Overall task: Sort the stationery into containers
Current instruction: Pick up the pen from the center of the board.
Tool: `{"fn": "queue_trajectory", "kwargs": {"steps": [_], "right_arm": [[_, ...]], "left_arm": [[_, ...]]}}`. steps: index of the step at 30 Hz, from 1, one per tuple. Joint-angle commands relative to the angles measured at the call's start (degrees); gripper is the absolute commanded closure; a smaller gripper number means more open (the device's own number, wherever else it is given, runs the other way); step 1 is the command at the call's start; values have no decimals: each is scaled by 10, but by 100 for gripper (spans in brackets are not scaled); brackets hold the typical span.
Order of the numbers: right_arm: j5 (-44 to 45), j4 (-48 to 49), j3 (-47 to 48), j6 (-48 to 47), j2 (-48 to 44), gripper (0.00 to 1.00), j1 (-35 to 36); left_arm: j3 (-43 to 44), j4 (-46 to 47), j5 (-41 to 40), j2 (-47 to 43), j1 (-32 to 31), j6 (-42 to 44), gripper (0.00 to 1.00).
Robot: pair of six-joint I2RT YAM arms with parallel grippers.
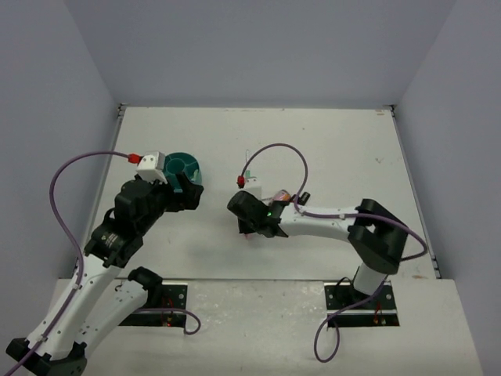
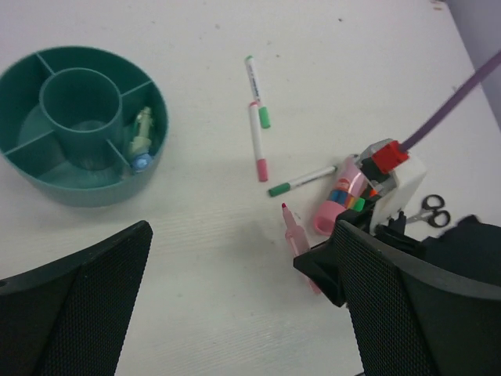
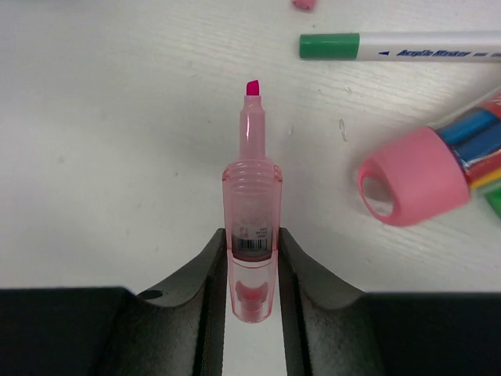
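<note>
The right gripper (image 3: pixel 251 239) is nearest. Its two black fingers (image 3: pixel 210 274) are squeezed tight on the back half of a pink see-through plastic highlighter (image 3: pixel 250 188). The highlighter has no cap on, and its dark pink tip points away from the gripper. It is flat and low on the white table (image 1: pixel 329 141), near the middle. I cannot tell if it touches the table.

Just right of the highlighter, a stubby pink tube (image 3: pixel 411 176) lies on its side. Bright blue, green and orange bits show inside it. Small scissors with black handles (image 2: pixel 430 211) lie right of the tube, partly hidden by the right arm.

A little farther lies a thin white pen with a green cap (image 3: pixel 391 45). Beyond it are a white pen with a pink cap (image 2: pixel 257 141) and a white pen with green ends (image 2: pixel 254 82), just beside each other at their ends.

The left gripper (image 2: pixel 243 235) is spread wide and holds nothing. It hovers left of the pens, near a round teal plastic organiser (image 2: pixel 78 192). The organiser stands farther back on the left. It has a cup in the middle and sections around it. Small pale clips (image 2: pixel 141 141) sit in the section facing the pens.
</note>
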Motion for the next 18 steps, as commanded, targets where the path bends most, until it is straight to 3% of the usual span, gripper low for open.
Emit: {"fn": "queue_trajectory", "kwargs": {"steps": [1,7,10,14,18], "right_arm": [[1,117,-61,-128,-149,100,48],[52,109,-86,-139,-243,100,79],[60,123,-100,-156,-283,100,84],[62,132,-111,-167,-319,100,86],[58,124,-110,-171,-342,100,88]], "left_arm": [[-73,154,183,0,3,-128,0],[-164,368,322,46,-2,-232,0],[-185,443,331,58,-17,-251,3],[-201,510,329,74,-52,-274,14],[-200,519,310,91,-76,-273,30]]}}
